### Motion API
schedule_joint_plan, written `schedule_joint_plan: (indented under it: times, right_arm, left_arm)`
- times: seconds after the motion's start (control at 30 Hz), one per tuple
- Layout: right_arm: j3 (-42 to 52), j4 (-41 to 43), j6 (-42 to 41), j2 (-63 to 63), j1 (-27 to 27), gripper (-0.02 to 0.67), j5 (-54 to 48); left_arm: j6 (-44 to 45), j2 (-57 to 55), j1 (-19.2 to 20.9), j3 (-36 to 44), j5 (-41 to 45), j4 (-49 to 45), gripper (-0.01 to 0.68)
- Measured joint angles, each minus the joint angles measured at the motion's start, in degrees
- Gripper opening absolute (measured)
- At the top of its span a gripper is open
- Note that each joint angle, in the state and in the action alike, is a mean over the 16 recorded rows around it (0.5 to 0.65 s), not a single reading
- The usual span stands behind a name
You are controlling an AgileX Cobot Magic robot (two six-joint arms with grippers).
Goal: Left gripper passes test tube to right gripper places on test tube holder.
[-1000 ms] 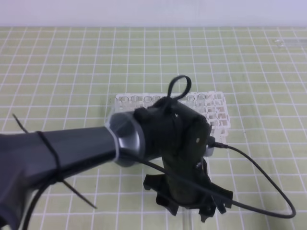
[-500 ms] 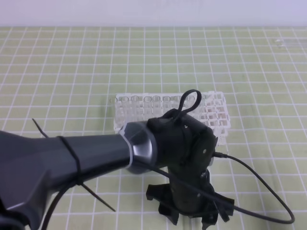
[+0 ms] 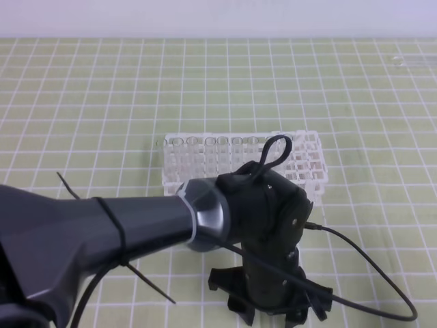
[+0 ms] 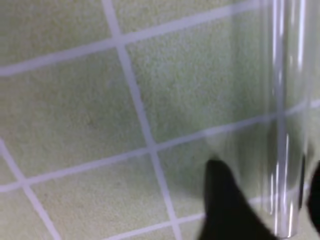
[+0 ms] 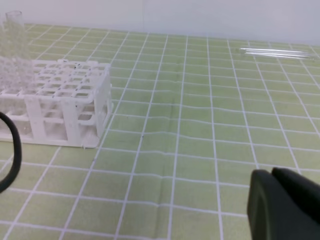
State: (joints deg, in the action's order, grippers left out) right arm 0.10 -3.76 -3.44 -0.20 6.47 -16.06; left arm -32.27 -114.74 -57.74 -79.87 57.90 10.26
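My left gripper (image 3: 280, 309) hangs low over the mat near the front edge, its black claws spread open. In the left wrist view the clear test tube (image 4: 286, 125) lies on the green mat between the two black fingers (image 4: 226, 202) of the left gripper (image 4: 266, 169), which stand either side of it without closing. From above, the wrist hides the tube. The white lattice test tube holder (image 3: 300, 158) stands just behind the wrist and shows at the left as the holder (image 5: 70, 102) in the right wrist view. The right gripper (image 5: 282, 200) shows only as dark fingers pressed together at the lower right.
Several clear tubes (image 5: 14, 35) stand in the holder's left end. Spare tubes (image 5: 275, 51) lie on the mat far behind, also seen as spare tubes (image 3: 411, 61) at the top right. A black cable (image 3: 372, 263) loops right of the left wrist.
The left arm has slid forward and to the right, and its gripper has dropped lower toward the mat over the tube. The holder has not moved.
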Motion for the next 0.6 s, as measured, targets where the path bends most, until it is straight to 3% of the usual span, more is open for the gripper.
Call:
schedule_joint_plan:
  times: [0.37, 0.6]
  right_arm:
    - [0.0, 0.1, 0.1, 0.0, 0.0, -0.017, 0.0]
    - [0.0, 0.1, 0.1, 0.0, 0.0, -0.017, 0.0]
  left_arm:
    - [-0.3, 1.7, -0.5, 0.0, 0.6, -1.5, 0.065]
    - [-0.3, 5.9, -0.6, 0.6, 0.4, -6.2, 0.035]
